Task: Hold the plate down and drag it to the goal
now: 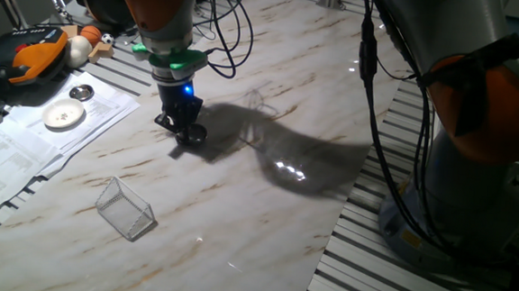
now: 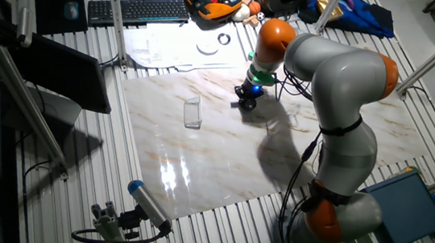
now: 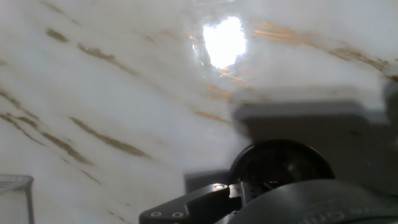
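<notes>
**Gripper pressing on plate, goal box well apart**

Gripper [image 1: 186, 127] of the orange-and-grey KUKA arm [image 2: 343, 78] points straight down onto the marble tabletop [image 1: 265, 209], a blue light glowing on its wrist. Its black fingertips meet the plate [image 1: 193, 134], a small dark shiny dish lying flat on the marble. The plate peeks out at about 4 o'clock from the fingers in one fixed view. Whether the fingers are spread or pressed together cannot be told; the gripper body hides them in every view. In the hand view the plate [image 3: 281, 163] shows as a dark round rim just beyond the black gripper housing, at roughly 5 o'clock in the frame, lying in the arm's shadow.

The goal [image 1: 126, 209], a small transparent box with thin wire-like edges, stands on the marble at about 7 o'clock from the plate in one fixed view, well apart from it. In the other fixed view the goal [image 2: 192, 112] sits at about 8 o'clock from the gripper [image 2: 248, 97].

Off the marble, on printed paper sheets [image 1: 25, 145], lie a white round disc [image 1: 64, 114] and, just beyond it, a small silver dish [image 1: 81, 91]. An orange-and-black teach pendant [image 1: 26, 54] rests at the far left.
</notes>
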